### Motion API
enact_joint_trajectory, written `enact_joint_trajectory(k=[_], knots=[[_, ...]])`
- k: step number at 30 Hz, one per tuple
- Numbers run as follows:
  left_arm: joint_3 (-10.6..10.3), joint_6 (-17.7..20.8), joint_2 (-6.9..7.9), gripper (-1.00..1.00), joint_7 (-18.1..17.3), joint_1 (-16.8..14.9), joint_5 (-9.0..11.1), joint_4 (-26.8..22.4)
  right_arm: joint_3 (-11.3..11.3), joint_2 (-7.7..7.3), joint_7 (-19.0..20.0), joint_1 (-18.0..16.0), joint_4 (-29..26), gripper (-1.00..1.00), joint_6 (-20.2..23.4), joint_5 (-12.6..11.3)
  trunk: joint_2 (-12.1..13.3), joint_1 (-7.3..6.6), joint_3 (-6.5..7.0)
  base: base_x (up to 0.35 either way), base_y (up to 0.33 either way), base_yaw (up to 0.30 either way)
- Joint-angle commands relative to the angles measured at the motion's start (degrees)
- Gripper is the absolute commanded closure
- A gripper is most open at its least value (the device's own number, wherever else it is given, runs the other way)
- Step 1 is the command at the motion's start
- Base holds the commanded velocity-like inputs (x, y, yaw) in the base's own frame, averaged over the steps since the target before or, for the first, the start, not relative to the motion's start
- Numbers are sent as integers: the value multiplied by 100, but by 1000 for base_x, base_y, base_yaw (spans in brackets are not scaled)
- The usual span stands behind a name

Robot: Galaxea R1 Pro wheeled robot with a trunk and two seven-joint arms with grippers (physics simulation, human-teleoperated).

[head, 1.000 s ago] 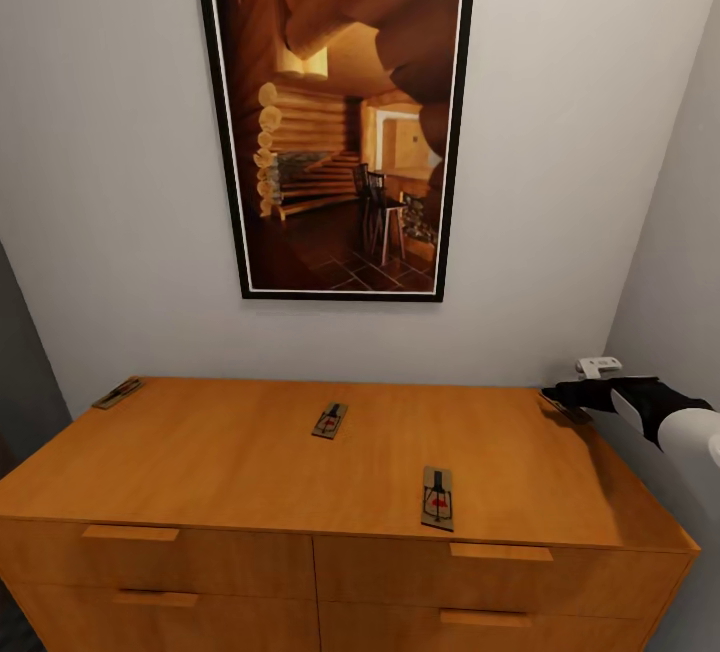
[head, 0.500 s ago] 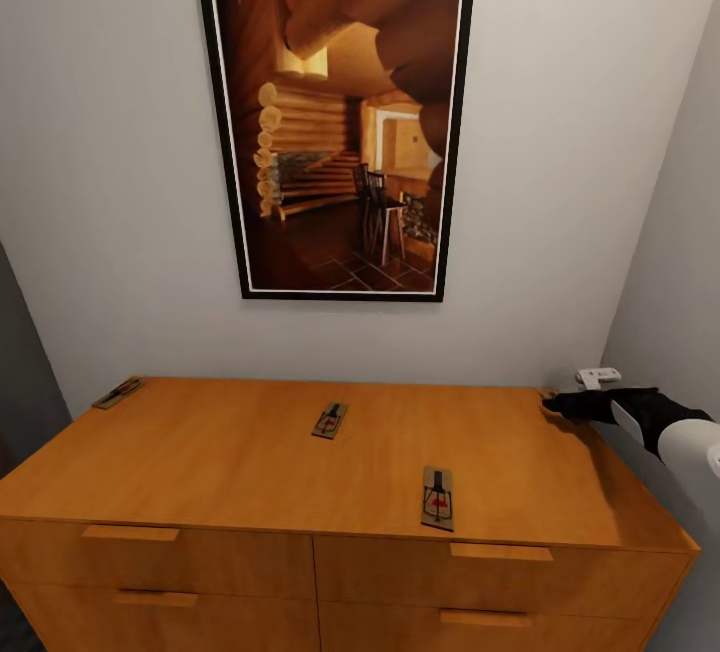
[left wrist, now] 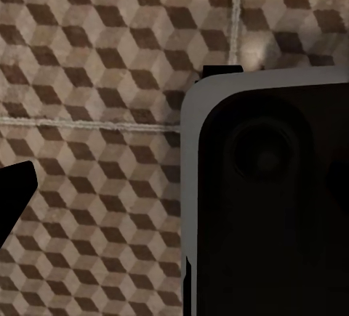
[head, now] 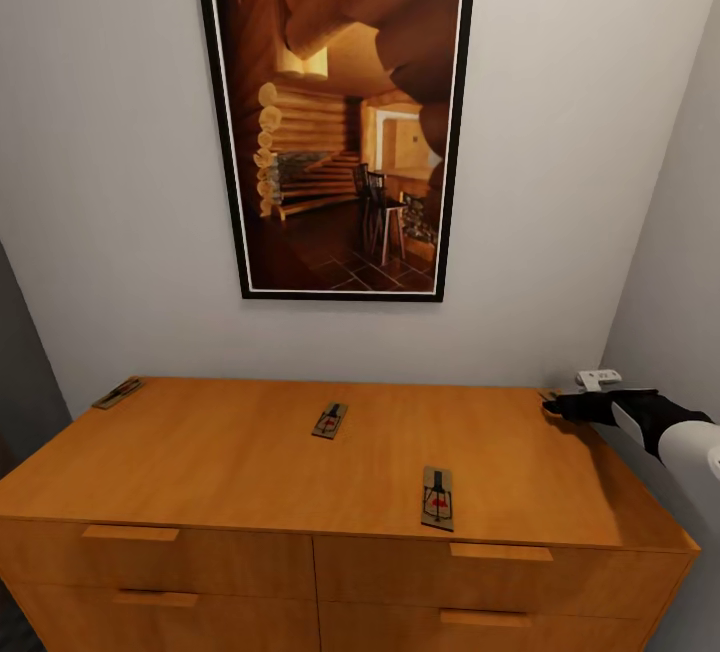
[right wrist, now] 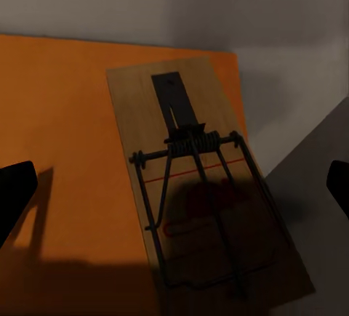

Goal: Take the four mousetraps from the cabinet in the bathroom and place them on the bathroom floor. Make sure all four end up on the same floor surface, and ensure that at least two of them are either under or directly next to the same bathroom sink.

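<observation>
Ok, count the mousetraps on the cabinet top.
4: far-left back corner, middle, front right of centre, and far-right back corner, largely hidden beneath the right end effector.

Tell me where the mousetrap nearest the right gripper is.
That mousetrap lies flat at the back right corner of the cabinet top, near the wall. In the right wrist view it lies between the open jaws of the right gripper.

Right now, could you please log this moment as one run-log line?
phase: reaching | right hand: open over tan wooden mousetrap at orange-brown wooden cabinet's back right corner | floor: none placed
</observation>
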Motion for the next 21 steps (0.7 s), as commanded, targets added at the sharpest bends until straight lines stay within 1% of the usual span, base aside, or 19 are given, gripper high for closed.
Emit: enact_joint_trajectory(k=[1,21], knots=[[-3,-22,1,-100,0,-1,-2,3,16,-3,26,-1,-10,-100,19,48,-3,0,-5,0,0,0],[-2,-24,1,-100,0,-1,-2,61,8,-9,26,11,-18,-100,19,48,-3,0,-5,0,0,0]])
